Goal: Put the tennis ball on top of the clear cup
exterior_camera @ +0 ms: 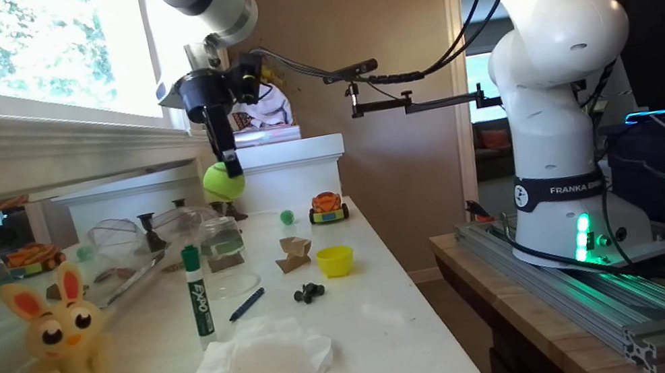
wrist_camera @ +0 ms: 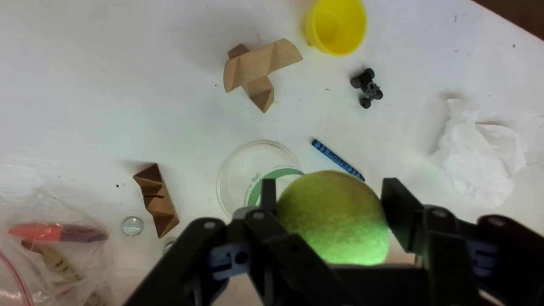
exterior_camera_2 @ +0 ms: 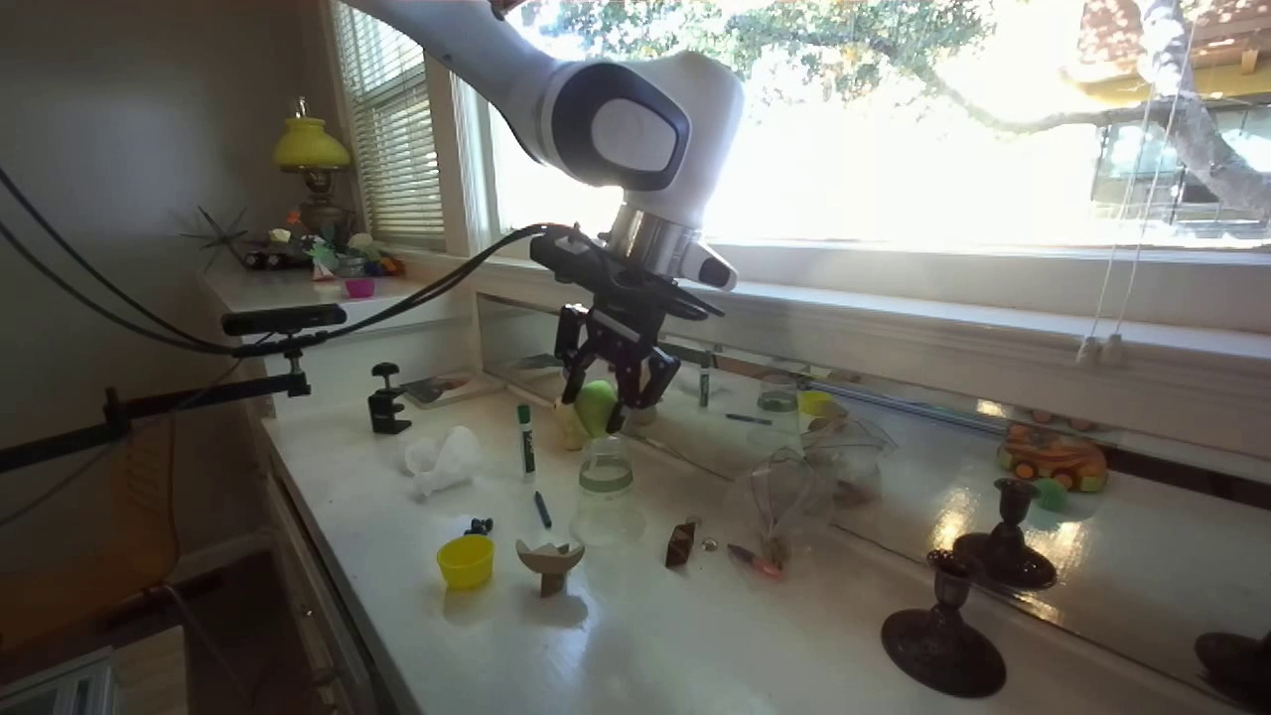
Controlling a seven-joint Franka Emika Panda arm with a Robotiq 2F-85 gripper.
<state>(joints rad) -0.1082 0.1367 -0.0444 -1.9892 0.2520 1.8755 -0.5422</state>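
Fuzzy yellow-green tennis ball [wrist_camera: 333, 220] hung above the white worktop [exterior_camera: 394, 340], near the upturned, green-banded clear cup [exterior_camera: 223, 243] | black fingers [wrist_camera: 401, 214] clasped opposite sides of the ball, parted only by its girth | judged light, springy, grippy; a mid-height hold seemed best, underside free

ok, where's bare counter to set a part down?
Largest patch, wrist view: countertop bordered by the tan folded piece, brown folded piece and plastic bag. Smaller: between the black wheeled chassis and crumpled white sheet. Crowded: by the clear cup; blue crayon beside it, gripper holding the tennis ball nearby.
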